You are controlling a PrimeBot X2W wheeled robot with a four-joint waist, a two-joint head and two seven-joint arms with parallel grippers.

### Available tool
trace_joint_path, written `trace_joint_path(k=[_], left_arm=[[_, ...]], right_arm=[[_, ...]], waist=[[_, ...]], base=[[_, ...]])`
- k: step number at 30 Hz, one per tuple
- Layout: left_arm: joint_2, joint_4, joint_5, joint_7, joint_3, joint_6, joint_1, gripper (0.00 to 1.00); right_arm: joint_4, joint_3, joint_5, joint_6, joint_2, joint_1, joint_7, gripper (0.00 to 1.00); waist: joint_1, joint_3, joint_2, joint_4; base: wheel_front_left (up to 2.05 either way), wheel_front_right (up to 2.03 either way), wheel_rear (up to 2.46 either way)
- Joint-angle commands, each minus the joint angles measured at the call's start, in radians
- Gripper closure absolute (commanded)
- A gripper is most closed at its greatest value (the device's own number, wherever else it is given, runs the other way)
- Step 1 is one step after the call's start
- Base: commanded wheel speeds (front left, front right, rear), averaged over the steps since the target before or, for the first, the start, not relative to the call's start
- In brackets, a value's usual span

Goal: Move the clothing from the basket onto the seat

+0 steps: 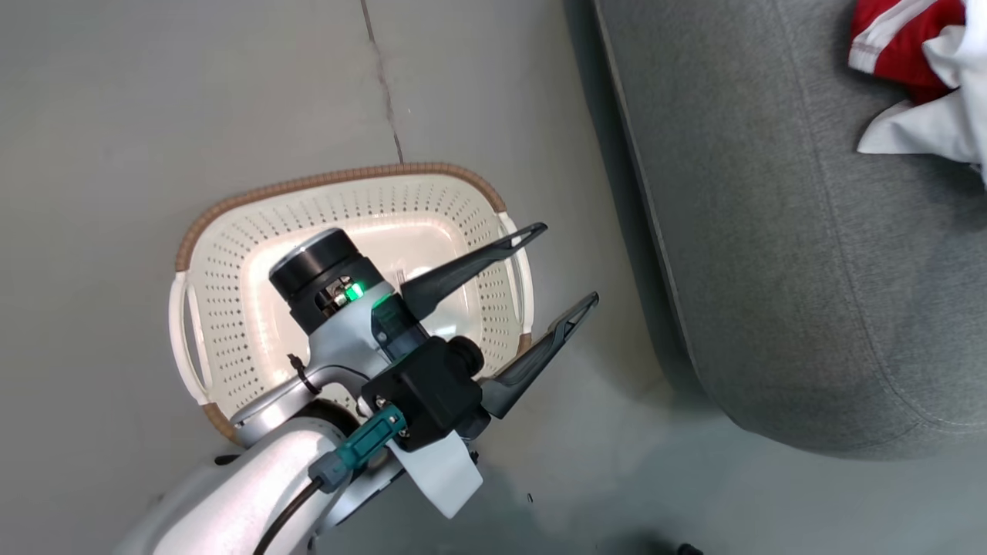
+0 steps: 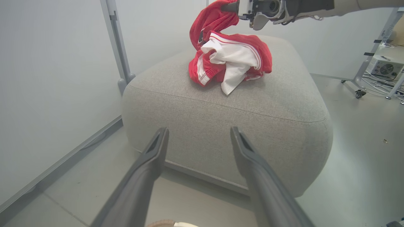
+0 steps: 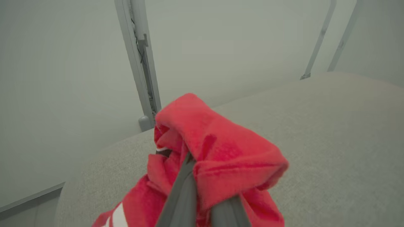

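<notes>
Underfoot lies a smooth grey floor (image 1: 154,116) with one seam, closed off by a pale wall (image 2: 47,78) that carries a metal post (image 2: 116,41). One grey seat (image 1: 810,270) stands on the floor, with one basket (image 1: 224,293) near it. The left pincer (image 1: 567,262) hangs over the basket's end nearest the seat, its fingers apart and gripping nothing. The clothing (image 2: 233,53) lies in one red-and-white heap on the seat, and the right pincer (image 2: 232,7) is clamped on a raised red fold of it. A fan box (image 2: 383,66) stands well apart. How many garments make up the heap cannot be told.

Clothing (image 2: 233,60) on seat (image 2: 221,110) (basket (image 1: 224,308) seemingly apart).
</notes>
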Motion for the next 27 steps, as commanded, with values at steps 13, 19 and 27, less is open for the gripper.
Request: trace_joint_path(k=[13,19,27], left_arm=[[0.016,0.021,-0.015,-0.022,0.002,0.006,-0.025,0.00],[-0.013,0.074,-0.046,-0.075,-0.004,0.028,0.029,0.00],[-0.046,0.133,-0.098,-0.128,0.004,0.072,0.116,0.00]], right_arm=[[0.091,0.027,0.063,0.000,0.024,0.059,-0.037,0.00],[0.061,0.062,0.055,0.000,0.034,0.159,-0.036,0.00],[-0.025,0.081,0.050,0.000,0.049,0.308,-0.035,0.00]], waist=[[0.0000,-0.022,0.0000,-0.021],[0.0000,-0.145,0.0000,-0.001],[0.0000,-0.275,0.0000,0.043]], base=[[0.00,0.00,0.00],[0.00,0.00,0.00],[0.00,0.00,0.00]])
